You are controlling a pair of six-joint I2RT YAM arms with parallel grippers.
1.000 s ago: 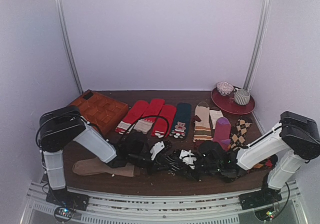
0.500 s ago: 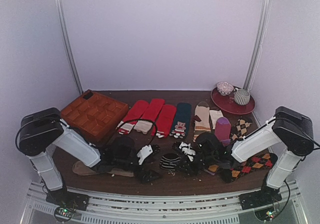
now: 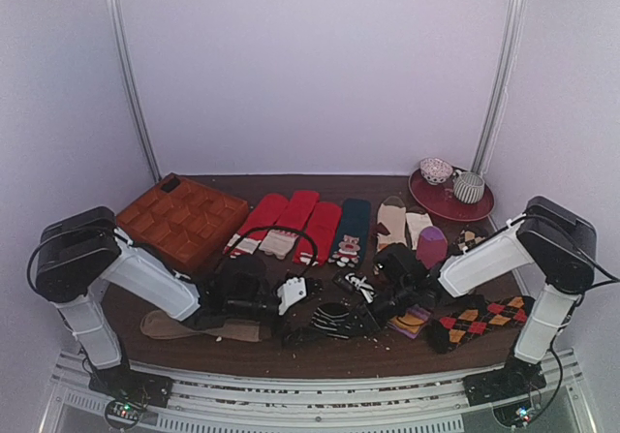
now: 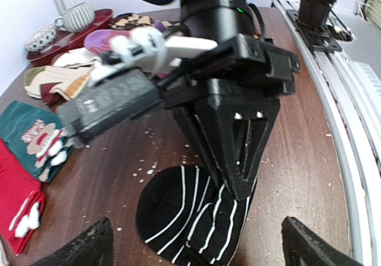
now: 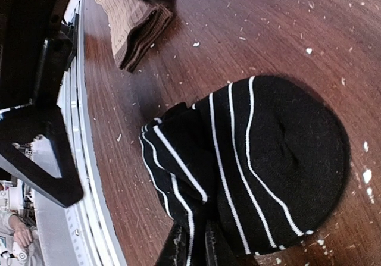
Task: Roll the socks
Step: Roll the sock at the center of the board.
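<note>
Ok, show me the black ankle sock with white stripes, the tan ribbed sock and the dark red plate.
Black striped ankle sock (image 5: 280, 153): right wrist view, rounded end.
Tan ribbed sock (image 5: 134, 25): right wrist view, middle.
Dark red plate (image 3: 444, 208): top external view, near rim.

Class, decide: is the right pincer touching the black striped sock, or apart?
Touching. The left wrist view shows the right pincer closed on the edge of the black striped sock; the right wrist view shows fabric bunched into it.
</note>
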